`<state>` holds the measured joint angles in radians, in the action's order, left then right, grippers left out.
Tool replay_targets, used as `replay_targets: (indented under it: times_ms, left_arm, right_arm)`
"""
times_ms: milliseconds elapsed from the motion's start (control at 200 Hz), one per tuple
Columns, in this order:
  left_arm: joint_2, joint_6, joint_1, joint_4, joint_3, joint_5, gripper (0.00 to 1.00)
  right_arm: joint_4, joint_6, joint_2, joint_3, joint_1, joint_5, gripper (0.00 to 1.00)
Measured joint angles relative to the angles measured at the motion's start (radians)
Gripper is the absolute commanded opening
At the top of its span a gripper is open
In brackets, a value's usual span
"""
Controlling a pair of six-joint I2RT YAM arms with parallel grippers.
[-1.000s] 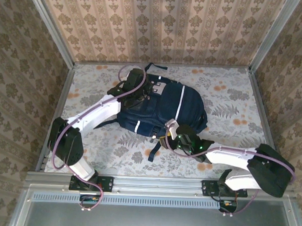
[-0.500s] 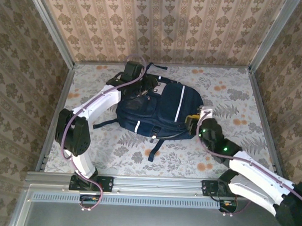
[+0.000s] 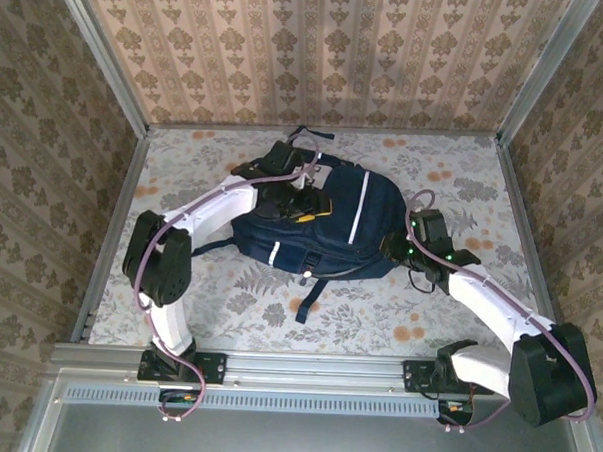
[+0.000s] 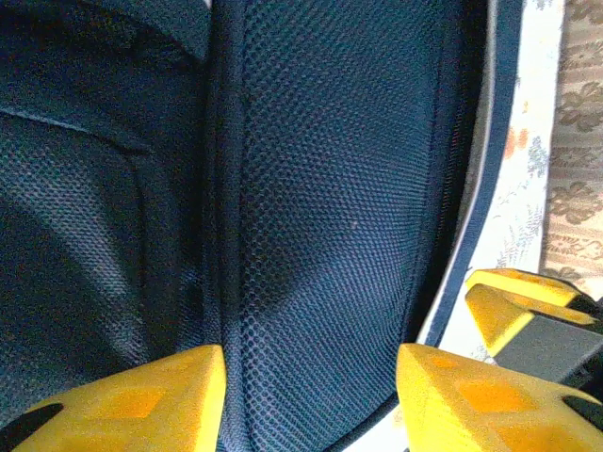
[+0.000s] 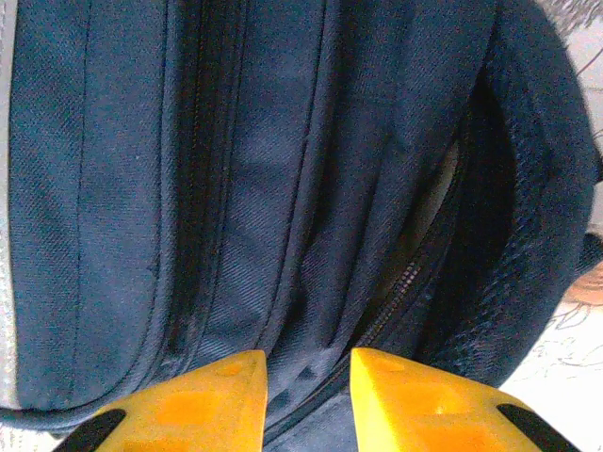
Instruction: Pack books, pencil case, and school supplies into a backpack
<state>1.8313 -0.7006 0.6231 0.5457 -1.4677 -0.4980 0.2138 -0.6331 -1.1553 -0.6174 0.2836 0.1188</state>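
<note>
The navy backpack with white stripes lies flat in the middle of the table. My left gripper sits over its back-left part. In the left wrist view its jaws stand open, with the backpack's navy mesh panel lying between them. My right gripper is at the backpack's right side. Its narrow jaws pinch a fold of the backpack fabric beside a zipper. The books, the pencil case and the school supplies are hidden.
The floral table is boxed in by wallpapered walls at the back and sides. Dark straps trail from the backpack toward the near edge. A yellow and grey part shows past the backpack's rim in the left wrist view.
The right arm swung from the backpack's front edge round to its right side and its jaws narrowed. The left gripper shifted right over the backpack and opened.
</note>
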Motion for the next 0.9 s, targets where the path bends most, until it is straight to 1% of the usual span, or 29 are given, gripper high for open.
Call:
replay_targets:
  times_ms: [185,265,390,490,630,755,900]
  left_arm:
    - [0.039,0.014,0.0,0.024,-0.026,-0.015,0.52]
    - [0.064,0.022,0.006,0.041,-0.058,-0.023,0.55]
    - [0.124,0.044,0.027,0.092,-0.146,-0.022,0.57]
    - [0.193,0.094,0.06,0.169,-0.258,0.031,0.57]
    - [0.251,0.163,0.097,0.275,-0.372,0.158,0.58]
    - [0.251,0.198,0.111,0.296,-0.377,0.242,0.58]
    - [0.229,0.209,0.105,0.281,-0.343,0.266,0.57]
  right_arm:
    - [-0.003,-0.002,-0.022,-0.018,-0.017,0.025,0.32]
    - [-0.016,0.0,-0.06,-0.031,-0.031,0.027,0.32]
    - [-0.039,0.0,-0.145,-0.051,-0.053,0.038,0.32]
    - [-0.05,0.0,-0.239,-0.09,-0.062,0.04,0.32]
    - [-0.044,0.001,-0.333,-0.149,-0.071,0.039,0.32]
    - [-0.039,0.0,-0.364,-0.184,-0.071,0.039,0.31]
    - [-0.04,0.0,-0.377,-0.196,-0.071,0.04,0.31]
